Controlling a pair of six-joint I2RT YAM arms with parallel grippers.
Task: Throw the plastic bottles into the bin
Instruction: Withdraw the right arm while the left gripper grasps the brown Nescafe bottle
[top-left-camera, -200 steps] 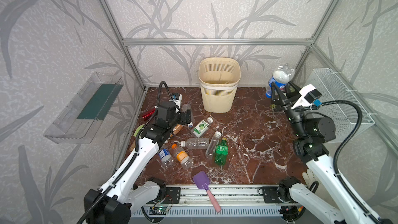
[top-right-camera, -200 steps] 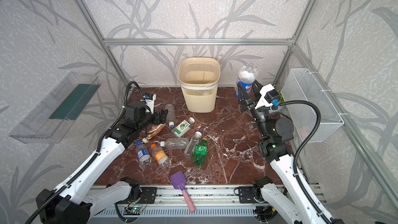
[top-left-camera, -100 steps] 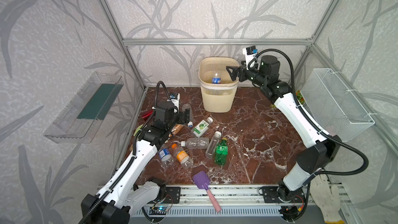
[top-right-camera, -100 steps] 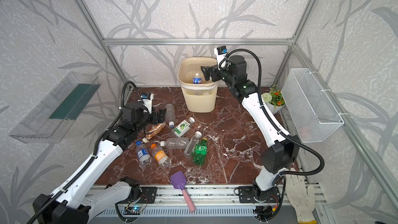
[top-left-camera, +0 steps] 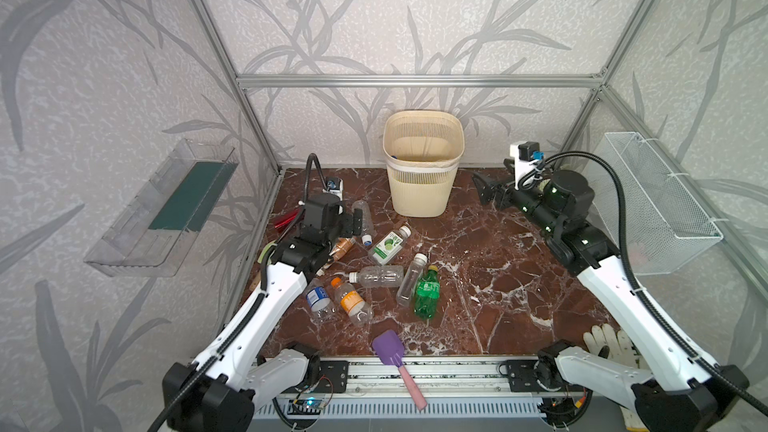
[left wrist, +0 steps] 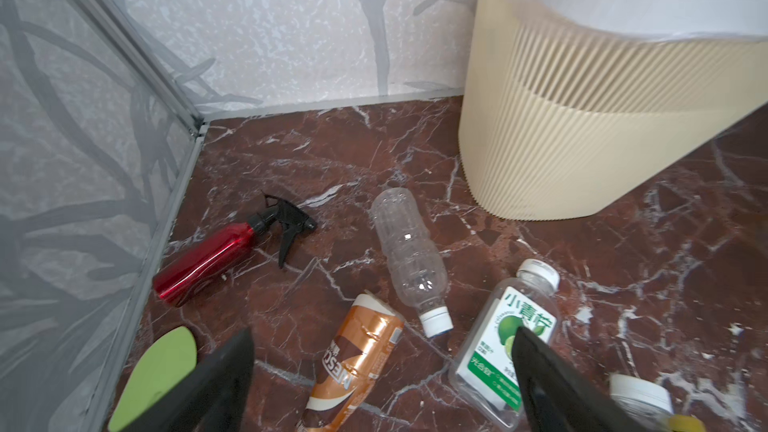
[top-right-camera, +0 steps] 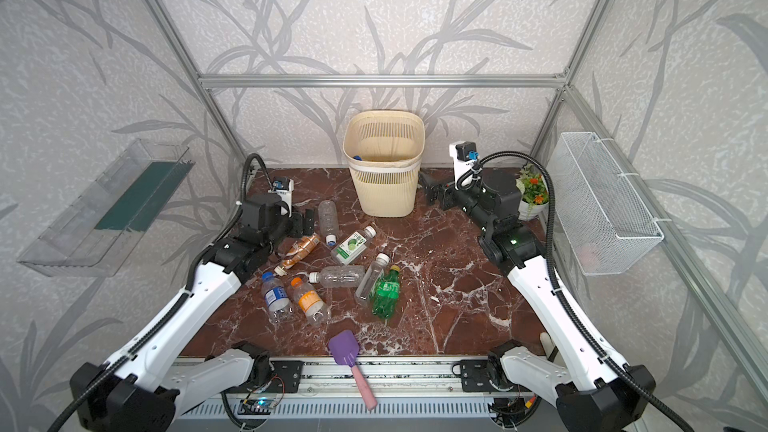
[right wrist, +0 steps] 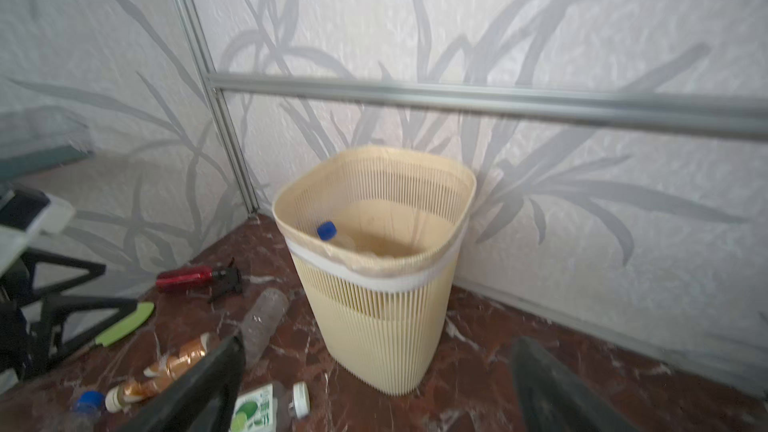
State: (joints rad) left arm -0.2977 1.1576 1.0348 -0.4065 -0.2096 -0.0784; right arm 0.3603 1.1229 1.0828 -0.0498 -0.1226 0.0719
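The cream slatted bin [top-left-camera: 423,184] [top-right-camera: 384,189] stands at the back wall, and a blue-capped plastic bottle [right wrist: 326,229] lies inside it. Several plastic bottles lie on the floor left of centre: a clear one [left wrist: 409,251], a lime-label one [left wrist: 505,347], a brown coffee one [left wrist: 357,359], a green one [top-left-camera: 427,292] and an orange-capped one [top-left-camera: 351,301]. My left gripper [left wrist: 382,347] [top-left-camera: 349,224] hangs open over the brown bottle, holding nothing. My right gripper [right wrist: 378,351] [top-left-camera: 486,191] is open and empty, high to the right of the bin and pointing at it.
A red spray bottle [left wrist: 208,259] and a green-handled tool [left wrist: 162,367] lie near the left wall. A purple scoop [top-left-camera: 388,349] rests at the front edge. A wire basket [top-left-camera: 660,201] hangs on the right wall, a clear tray [top-left-camera: 162,209] on the left. A small potted plant [top-right-camera: 532,193] stands behind the right arm.
My right arm carried a blue-label bottle from the right to over the bin, let it drop in, then drew back to the right, open. The left jaws spread a little wider.
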